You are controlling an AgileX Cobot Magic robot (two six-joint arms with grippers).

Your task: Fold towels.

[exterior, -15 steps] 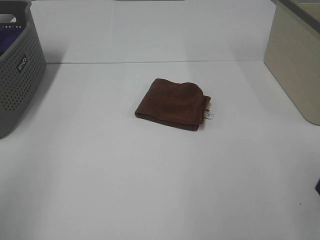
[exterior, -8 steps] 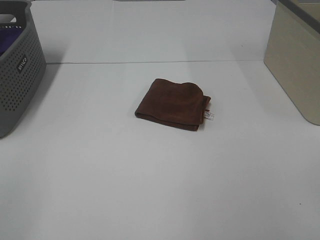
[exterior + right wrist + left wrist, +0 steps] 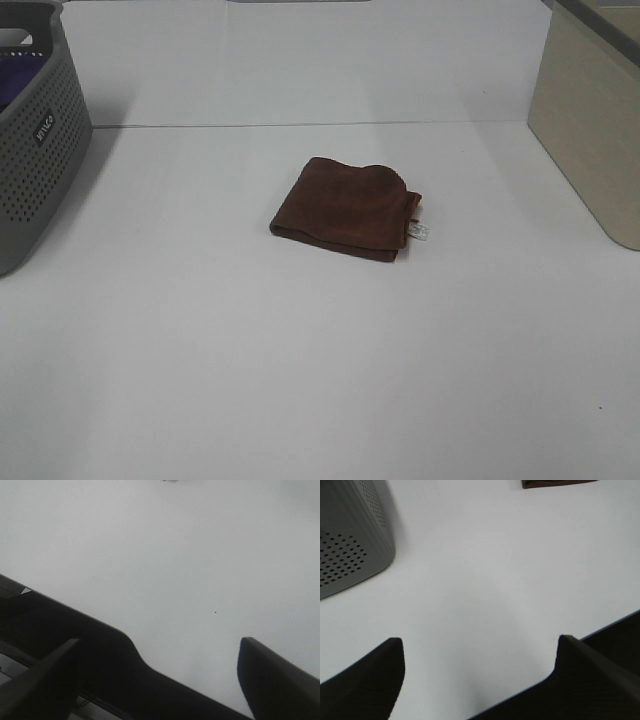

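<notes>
Folded towel mid-bench, both grippers released.
Your dark reddish-brown microfibre towel (image 3: 346, 209) lies flat, tag corner toward the right edge; left gripper (image 3: 479, 655) and right gripper (image 3: 159, 655) hover spread near the bench's (image 3: 300, 350) front edge.

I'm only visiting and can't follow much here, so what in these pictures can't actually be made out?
- Towel: its tag is too small to read in the high view; the left wrist view's frame edge cuts off all but a strip.
- Basket: cut off by the high view's edge; only a purple patch shows inside.
- Beige box: cut off at the edge.
- Both claws: absent from the high view.
</notes>
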